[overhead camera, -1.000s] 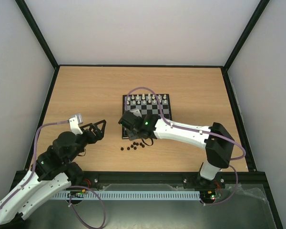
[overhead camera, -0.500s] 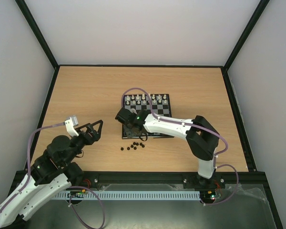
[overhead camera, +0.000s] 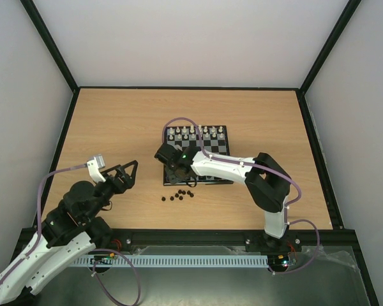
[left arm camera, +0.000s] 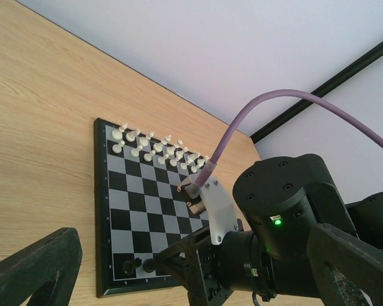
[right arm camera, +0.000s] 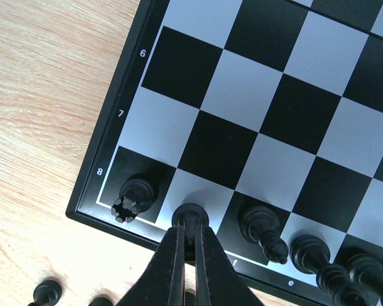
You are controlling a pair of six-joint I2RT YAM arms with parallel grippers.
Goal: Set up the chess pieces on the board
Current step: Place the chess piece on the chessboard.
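Wooden table (overhead camera: 115, 127), one board (overhead camera: 220, 150); right gripper (right arm camera: 190, 231) pinching one chess piece (right arm camera: 190, 211); left gripper (overhead camera: 131, 173) released.

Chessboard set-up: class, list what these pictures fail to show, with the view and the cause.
Top view: near rows of the board, under the right arm.
Top view: loose black pieces on the table, too small to name.
Right wrist view: the held piece, its shape covered by the right gripper; neighbouring pieces cut off by the bottom edge.
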